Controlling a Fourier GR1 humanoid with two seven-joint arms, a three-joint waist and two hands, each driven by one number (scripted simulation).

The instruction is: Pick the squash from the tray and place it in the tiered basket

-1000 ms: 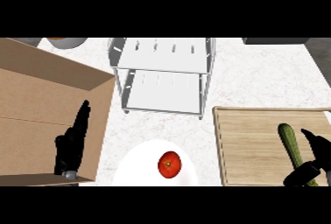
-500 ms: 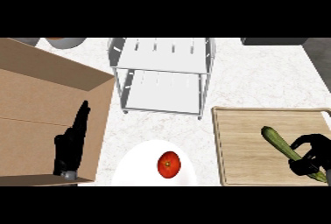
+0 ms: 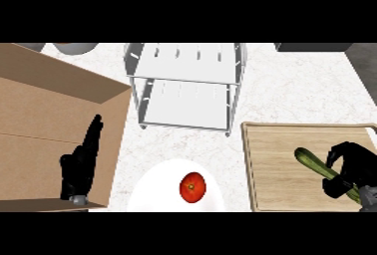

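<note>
A long green squash (image 3: 315, 164) lies tilted on the wooden tray (image 3: 280, 169) at the right. My right hand (image 3: 352, 169) has its fingers curled round the squash's middle. The white tiered basket (image 3: 185, 87) stands at the back centre, its shelves holding nothing. My left hand (image 3: 81, 163) rests open at the left, fingers pointing up, over the cardboard box.
A large cardboard box (image 3: 44, 124) fills the left side. A white plate (image 3: 158, 191) with a red tomato (image 3: 192, 187) sits at the front centre. A grey bowl (image 3: 74, 47) shows at the back left, a dark object (image 3: 313, 47) at the back right.
My right hand has closed round the squash, and the squash has turned from lying along the tray to a diagonal, its far end swinging left. The left hand has not moved.
</note>
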